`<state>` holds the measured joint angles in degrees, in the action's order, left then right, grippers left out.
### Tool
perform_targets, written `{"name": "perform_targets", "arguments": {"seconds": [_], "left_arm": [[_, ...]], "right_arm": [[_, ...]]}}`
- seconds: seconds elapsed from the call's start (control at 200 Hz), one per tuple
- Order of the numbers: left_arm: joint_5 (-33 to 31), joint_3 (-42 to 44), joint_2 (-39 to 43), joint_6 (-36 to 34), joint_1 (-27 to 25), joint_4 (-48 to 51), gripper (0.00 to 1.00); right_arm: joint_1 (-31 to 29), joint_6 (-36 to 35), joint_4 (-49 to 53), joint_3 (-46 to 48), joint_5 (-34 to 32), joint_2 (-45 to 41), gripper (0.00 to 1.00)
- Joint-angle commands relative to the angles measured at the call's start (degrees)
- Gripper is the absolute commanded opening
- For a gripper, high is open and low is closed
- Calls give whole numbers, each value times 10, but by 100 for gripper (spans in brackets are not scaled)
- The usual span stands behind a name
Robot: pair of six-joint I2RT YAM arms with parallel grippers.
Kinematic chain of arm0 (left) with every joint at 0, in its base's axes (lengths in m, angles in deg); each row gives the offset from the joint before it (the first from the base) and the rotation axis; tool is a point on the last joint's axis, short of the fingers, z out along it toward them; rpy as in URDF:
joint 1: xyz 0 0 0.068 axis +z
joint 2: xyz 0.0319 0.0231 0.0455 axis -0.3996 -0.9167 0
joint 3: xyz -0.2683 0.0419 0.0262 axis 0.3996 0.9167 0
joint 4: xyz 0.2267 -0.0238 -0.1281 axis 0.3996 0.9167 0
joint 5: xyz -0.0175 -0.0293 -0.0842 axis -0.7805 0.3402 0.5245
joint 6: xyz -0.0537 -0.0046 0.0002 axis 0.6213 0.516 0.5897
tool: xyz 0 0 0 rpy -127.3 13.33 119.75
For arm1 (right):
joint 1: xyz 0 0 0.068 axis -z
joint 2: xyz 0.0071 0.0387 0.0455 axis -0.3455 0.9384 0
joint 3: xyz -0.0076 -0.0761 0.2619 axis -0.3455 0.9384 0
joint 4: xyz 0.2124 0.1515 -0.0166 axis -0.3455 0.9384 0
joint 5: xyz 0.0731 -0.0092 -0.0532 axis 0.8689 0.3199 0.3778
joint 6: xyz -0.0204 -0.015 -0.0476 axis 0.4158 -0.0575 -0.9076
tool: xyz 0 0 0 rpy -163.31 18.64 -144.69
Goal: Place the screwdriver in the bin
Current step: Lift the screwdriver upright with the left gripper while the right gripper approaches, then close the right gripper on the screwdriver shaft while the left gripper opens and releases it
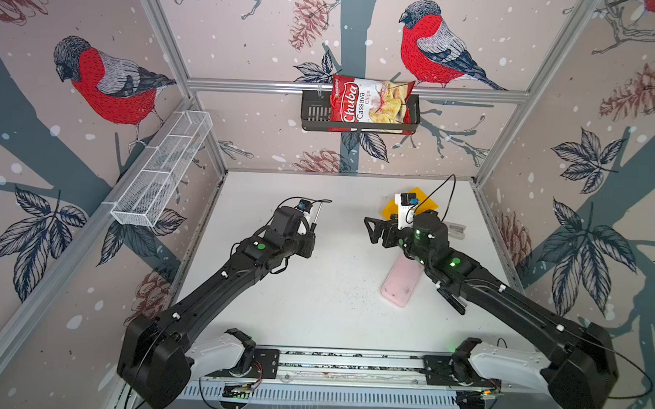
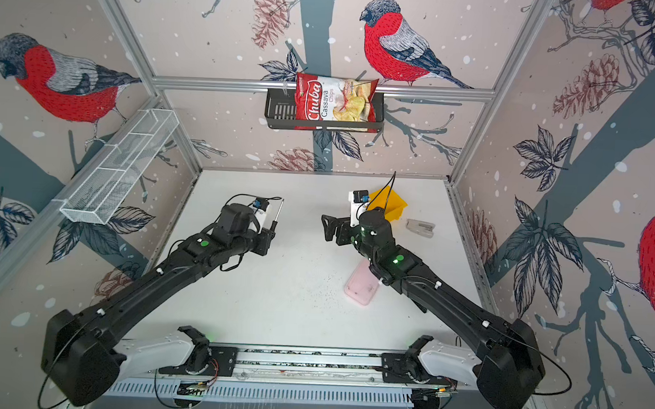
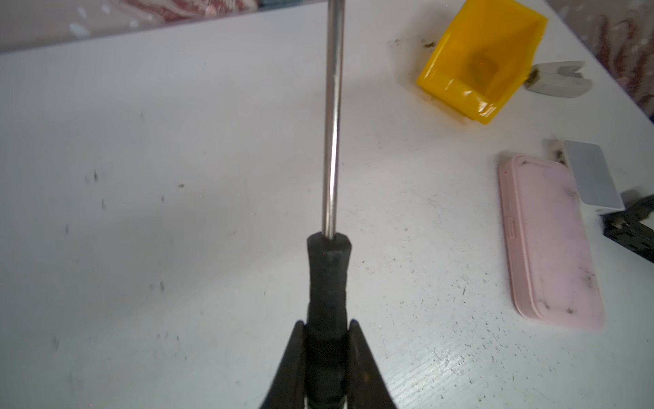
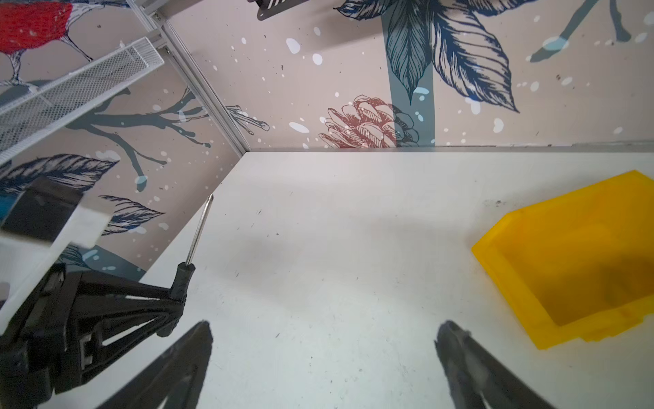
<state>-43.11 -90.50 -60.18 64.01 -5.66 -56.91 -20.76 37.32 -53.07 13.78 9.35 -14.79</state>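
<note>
Both claws appeared above a white table (image 1: 313, 297) enclosed by bird-patterned walls. The left claw (image 3: 325, 325) was pinching the black handle of the screwdriver (image 3: 334, 124), 1 finger on each side, with the silver shaft projecting straight out beyond the fingertips. In both top views this claw sat at about 10 o'clock from the table's centre, held above the surface, and the shaft pointed toward 12 o'clock.

The right claw (image 4: 323, 329) was spread wide and gripped nothing. In a top view it lay at about 1 o'clock, its fingers (image 1: 371, 225) aimed toward 9 o'clock, facing the left claw across a gap.

The bin (image 2: 395, 207), bright yellow and open-topped, stood on the table at about 1 o'clock, near the back wall and just behind the right wrist, which hid part of it. The screwdriver was outside the bin and well apart from it.

A flat pink case (image 1: 396, 286) lay at about 4 o'clock, partly under the right forearm. A pale grey object (image 2: 420, 228) lay just beside the bin, on its 3 o'clock side. On the back wall, at 12 o'clock, a black basket (image 1: 315, 110) held a red-and-white chips bag (image 1: 369, 105). A white wire-mesh tray (image 1: 162, 170) hung on the wall at 10 o'clock.
</note>
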Motion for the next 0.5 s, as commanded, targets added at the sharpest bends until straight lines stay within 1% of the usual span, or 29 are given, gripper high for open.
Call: {"name": "perform_targets", "arguments": {"seconds": [0.0,0.14,0.31,0.335,0.39,0.495], "left_arm": [[74,23,25,-65,0,-115,0],[125,39,36,-84,-1,-149,0],[193,40,35,-105,-1,-170,0],[200,40,35,-106,-2,-174,0],[213,41,35,-107,-3,-181,0],[229,42,37,-111,-6,-186,0]], "right_arm": [[18,57,-5,-2,92,1,100],[31,75,-64,5,190,5,100],[33,60,-48,-41,289,36,99],[32,58,-48,-45,302,53,99],[32,57,-42,-57,315,64,97],[37,56,-34,-69,335,75,90]]}}
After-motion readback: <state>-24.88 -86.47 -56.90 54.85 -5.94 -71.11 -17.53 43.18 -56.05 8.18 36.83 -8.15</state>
